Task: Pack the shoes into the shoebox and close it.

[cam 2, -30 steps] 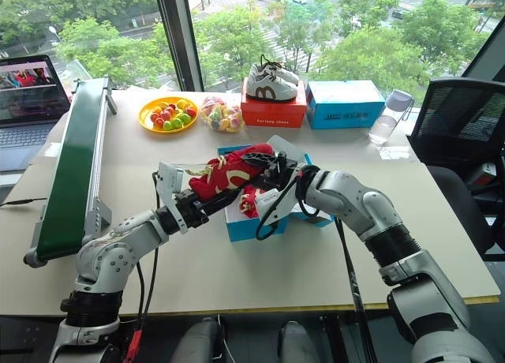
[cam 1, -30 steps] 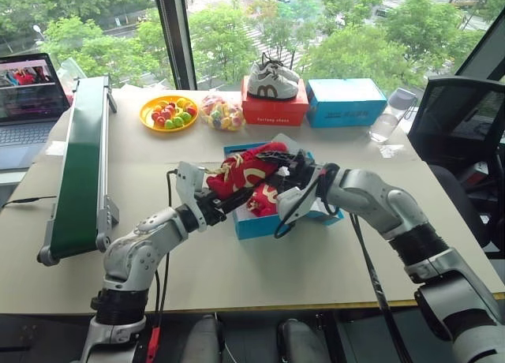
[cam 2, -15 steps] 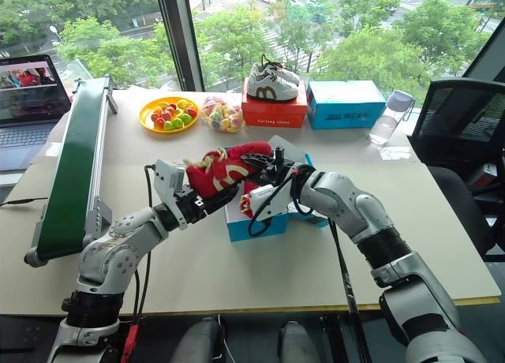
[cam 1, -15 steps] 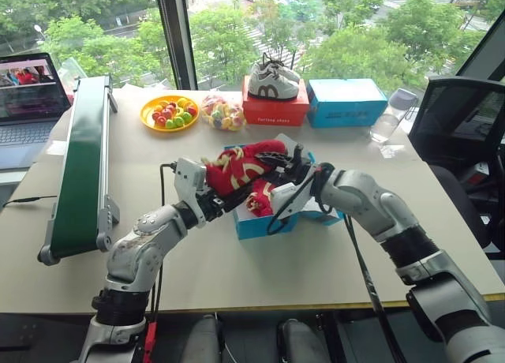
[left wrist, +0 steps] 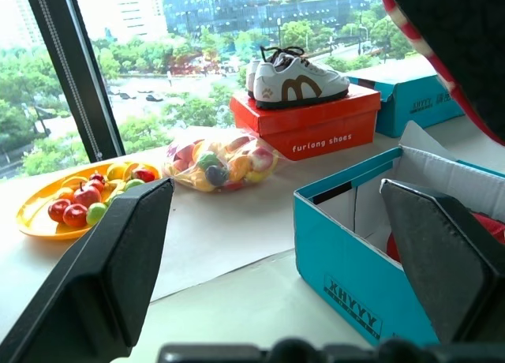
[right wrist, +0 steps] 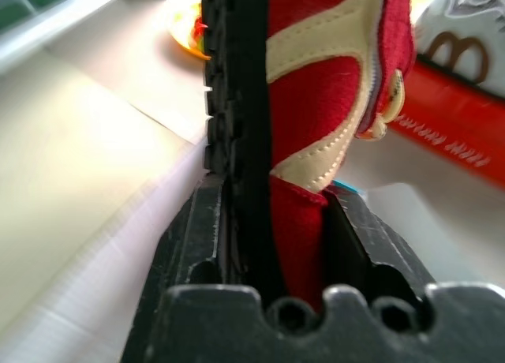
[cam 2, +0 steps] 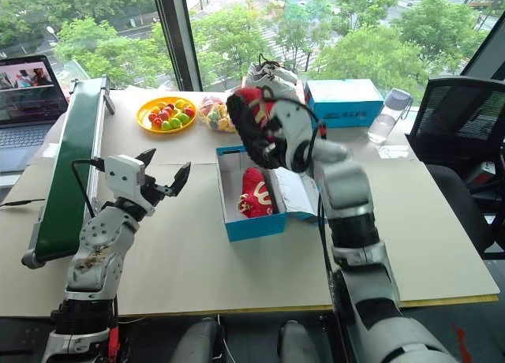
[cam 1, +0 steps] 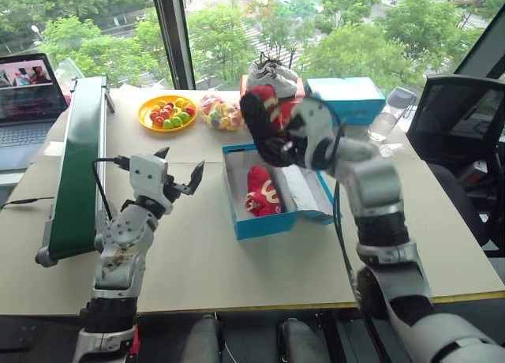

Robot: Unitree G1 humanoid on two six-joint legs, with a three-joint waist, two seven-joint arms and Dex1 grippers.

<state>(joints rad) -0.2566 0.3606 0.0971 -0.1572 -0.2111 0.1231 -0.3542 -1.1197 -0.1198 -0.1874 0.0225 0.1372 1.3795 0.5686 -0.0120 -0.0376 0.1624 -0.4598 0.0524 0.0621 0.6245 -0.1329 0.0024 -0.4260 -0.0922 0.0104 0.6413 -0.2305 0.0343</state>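
Observation:
One red shoe [cam 1: 257, 123] hangs in the air above the far end of the open blue shoebox [cam 1: 262, 224], sole turned toward my left. My right gripper [right wrist: 272, 201] is shut on it, one finger on the dark sole and one on the red fabric. The other red shoe [cam 1: 261, 191] lies inside the shoebox, whose white-lined lid [cam 1: 304, 191] is folded open to the right. To the left of the box, my left gripper [cam 1: 181, 161] hovers over the table, open and empty; its wrist view looks past the black fingers [left wrist: 110, 268] at the box's corner [left wrist: 355, 268].
A green conveyor [cam 1: 79, 158] runs along the left side, with a laptop [cam 1: 28, 95] behind it. At the back stand a yellow fruit plate [cam 1: 168, 112], a bag of sweets [cam 1: 221, 110], a red box [left wrist: 308, 126] bearing white sneakers [left wrist: 296, 75], another blue box [cam 1: 347, 101] and a bottle [cam 1: 390, 114].
My left gripper has let go of the shoe, opened wide and drawn away to the left. My right gripper has kept the shoe and swung it up above the box's far end.

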